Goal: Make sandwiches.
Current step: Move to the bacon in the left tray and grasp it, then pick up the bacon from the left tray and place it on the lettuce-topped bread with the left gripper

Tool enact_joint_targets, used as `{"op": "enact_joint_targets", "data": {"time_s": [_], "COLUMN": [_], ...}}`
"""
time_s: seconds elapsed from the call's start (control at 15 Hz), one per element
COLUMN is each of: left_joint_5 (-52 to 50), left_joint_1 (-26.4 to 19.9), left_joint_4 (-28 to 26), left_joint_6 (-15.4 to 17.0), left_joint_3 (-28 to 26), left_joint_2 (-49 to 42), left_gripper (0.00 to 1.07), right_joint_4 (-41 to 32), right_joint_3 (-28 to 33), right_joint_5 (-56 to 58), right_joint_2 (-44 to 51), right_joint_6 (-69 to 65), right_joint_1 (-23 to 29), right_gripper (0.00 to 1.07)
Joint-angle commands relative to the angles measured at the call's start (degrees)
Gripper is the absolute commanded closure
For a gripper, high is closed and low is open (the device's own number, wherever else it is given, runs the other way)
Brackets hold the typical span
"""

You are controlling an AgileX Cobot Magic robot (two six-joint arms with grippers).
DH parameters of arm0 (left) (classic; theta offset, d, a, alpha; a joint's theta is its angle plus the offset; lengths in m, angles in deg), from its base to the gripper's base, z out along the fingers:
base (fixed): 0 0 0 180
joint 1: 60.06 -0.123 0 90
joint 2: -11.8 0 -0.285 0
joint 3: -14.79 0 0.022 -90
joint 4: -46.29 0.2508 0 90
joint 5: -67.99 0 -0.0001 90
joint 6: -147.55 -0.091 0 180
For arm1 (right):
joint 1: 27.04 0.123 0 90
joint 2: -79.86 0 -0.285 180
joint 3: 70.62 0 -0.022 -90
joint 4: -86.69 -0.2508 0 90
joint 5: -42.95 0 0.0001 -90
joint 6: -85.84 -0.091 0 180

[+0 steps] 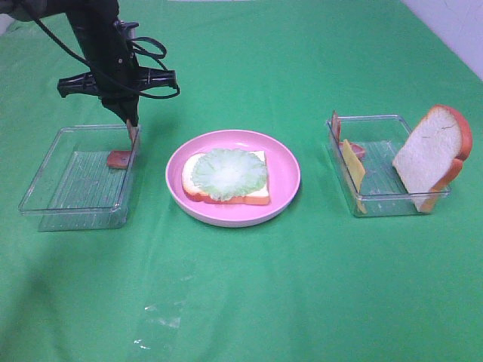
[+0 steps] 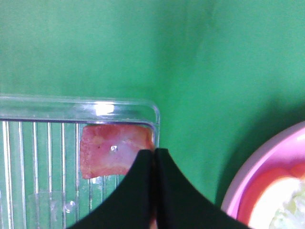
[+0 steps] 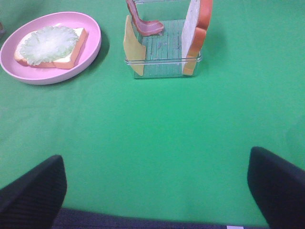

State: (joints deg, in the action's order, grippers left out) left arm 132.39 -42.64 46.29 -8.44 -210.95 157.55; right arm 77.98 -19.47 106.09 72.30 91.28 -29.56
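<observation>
The sandwich in progress is a white bread slice topped with pale green lettuce (image 1: 226, 175) (image 3: 47, 44), lying on the pink plate (image 1: 287, 177) (image 3: 93, 36). My left gripper (image 1: 133, 137) (image 2: 154, 155) reaches down into the left clear tray (image 1: 45, 197) (image 2: 95, 102). It is shut on the edge of a reddish bacon strip (image 1: 118, 158) (image 2: 107, 150) at the tray's right wall. My right gripper (image 3: 157, 191) is open and empty above bare cloth, out of the exterior high view.
The right clear tray (image 1: 377, 205) (image 3: 162, 59) holds an upright bread slice (image 1: 430, 154) (image 3: 196, 28), a yellow cheese slice (image 1: 352, 170) (image 3: 132, 47) and another reddish strip (image 1: 336, 124) (image 3: 143, 24). Green cloth covers the table.
</observation>
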Motion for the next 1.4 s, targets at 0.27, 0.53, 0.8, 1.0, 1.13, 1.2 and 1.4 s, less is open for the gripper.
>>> {"op": "enact_joint_targets", "data": {"time_s": [0.27, 0.53, 0.8, 1.0, 1.13, 1.2, 1.4], "left_joint_5": [0.06, 4.81, 10.26, 11.06, 11.06, 11.06, 10.6], "left_joint_1": [0.17, 0.17, 0.17, 0.17, 0.17, 0.17, 0.17], "left_joint_4": [-1.43, -1.6, -1.6, -1.6, -1.6, -1.6, -4.87], "left_joint_6": [0.57, -1.66, -3.15, -4.93, -5.56, -5.61, -5.73], "left_joint_3": [-0.11, -1.38, -5.56, -6.07, -6.07, -6.07, -6.13], "left_joint_2": [0.11, -0.11, -3.9, -8.94, -11.29, -12.32, -12.72], "left_gripper": [1.07, 1.07, 1.07, 1.07, 1.07, 1.07, 1.07], "right_joint_4": [-0.23, -0.23, -0.23, -0.23, -0.23, -0.23, -0.23], "right_joint_3": [0.17, 0.17, 0.17, 0.17, 0.17, 0.17, 0.17], "right_joint_5": [-0.29, -0.29, -0.29, -0.29, -0.29, -0.29, -0.29], "right_joint_2": [1.78, 1.78, 1.78, 1.78, 1.78, 1.78, 1.78], "right_joint_6": [0.11, 0.11, 0.11, 0.11, 0.11, 0.11, 0.11], "right_joint_1": [0.06, 0.06, 0.06, 0.06, 0.06, 0.06, 0.06], "right_gripper": [0.09, 0.09, 0.09, 0.09, 0.09, 0.09, 0.09]}}
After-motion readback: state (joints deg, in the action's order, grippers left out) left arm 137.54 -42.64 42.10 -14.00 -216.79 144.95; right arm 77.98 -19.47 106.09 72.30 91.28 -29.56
